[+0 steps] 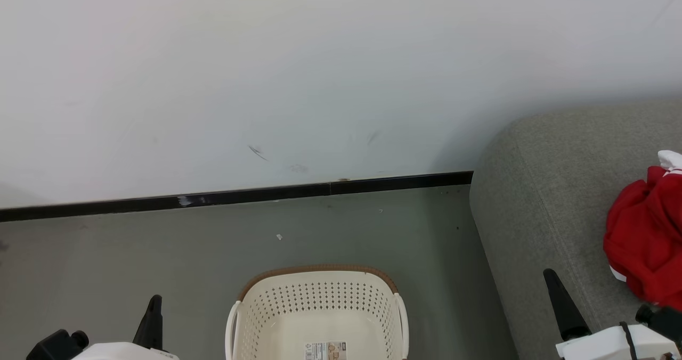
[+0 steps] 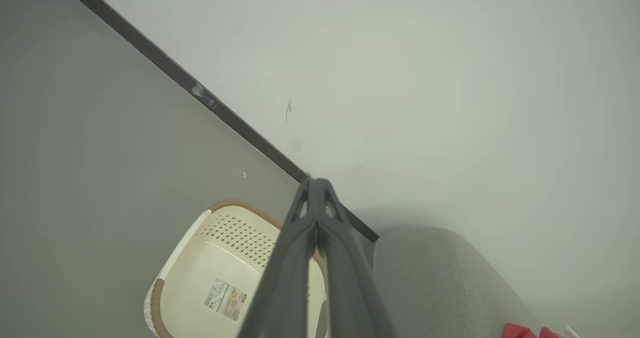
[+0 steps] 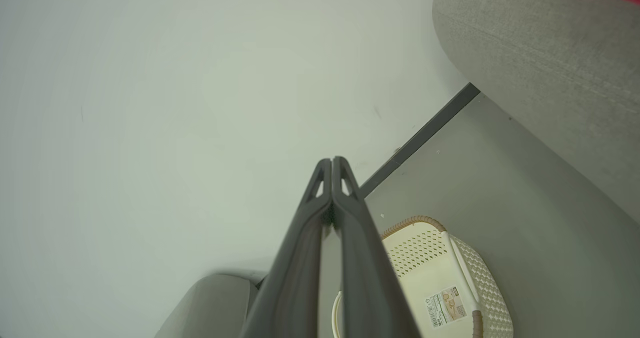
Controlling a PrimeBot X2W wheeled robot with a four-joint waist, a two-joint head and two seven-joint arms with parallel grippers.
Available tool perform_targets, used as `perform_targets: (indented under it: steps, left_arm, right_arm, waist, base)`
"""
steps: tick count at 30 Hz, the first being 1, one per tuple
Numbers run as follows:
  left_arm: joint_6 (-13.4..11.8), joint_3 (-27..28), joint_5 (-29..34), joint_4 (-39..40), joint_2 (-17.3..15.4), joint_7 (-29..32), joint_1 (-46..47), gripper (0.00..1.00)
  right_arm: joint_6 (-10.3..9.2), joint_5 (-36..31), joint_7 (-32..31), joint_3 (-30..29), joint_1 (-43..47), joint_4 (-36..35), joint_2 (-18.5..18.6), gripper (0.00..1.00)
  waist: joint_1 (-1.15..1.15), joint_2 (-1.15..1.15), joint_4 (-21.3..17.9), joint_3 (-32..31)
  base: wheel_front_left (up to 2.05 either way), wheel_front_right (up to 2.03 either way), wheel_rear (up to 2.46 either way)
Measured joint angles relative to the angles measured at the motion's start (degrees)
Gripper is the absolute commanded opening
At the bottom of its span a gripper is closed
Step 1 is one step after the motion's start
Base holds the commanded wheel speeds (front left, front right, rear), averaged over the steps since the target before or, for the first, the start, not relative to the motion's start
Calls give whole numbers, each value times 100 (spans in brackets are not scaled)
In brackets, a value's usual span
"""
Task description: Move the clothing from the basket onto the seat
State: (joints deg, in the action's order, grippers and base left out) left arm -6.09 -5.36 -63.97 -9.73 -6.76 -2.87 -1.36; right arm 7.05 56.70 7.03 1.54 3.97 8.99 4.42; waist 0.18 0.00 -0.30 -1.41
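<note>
Clothing on the seat, basket bottom bare.
One red heap of clothing [image 1: 644,243] with a white piece [image 1: 671,160] at its top lies on the one grey seat [image 1: 543,200], cut off by the right frame edge. One basket [image 1: 319,296] stands on the floor [image 1: 133,253] left of the seat and apart from it, label [image 1: 325,350] showing inside. Two hands, fingers pressed together, gripping nothing: right hand [image 3: 332,165] over the seat near the heap, left hand [image 2: 316,188] left of the basket. White wall [image 1: 319,72] and black skirting [image 1: 240,196] behind.
</note>
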Motion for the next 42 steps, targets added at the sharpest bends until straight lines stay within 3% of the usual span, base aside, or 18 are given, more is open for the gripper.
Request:
perform_targets:
  steps: [12, 42]
  left_arm:
    - [268, 261, -759, -47, 123, 234, 101, 0]
    - [954, 890, -2653, -180, 442, 822, 343, 0]
  right_arm:
    - [0, 1135, -175, -33, -161, 156, 100, 0]
    - [0, 3945, -613, -78, -657, 503, 303, 0]
  waist:
    - [-12, 0, 8, 52]
    - [-14, 0, 29, 135]
  base:
    - [0, 0, 0]
    - [0, 0, 0]
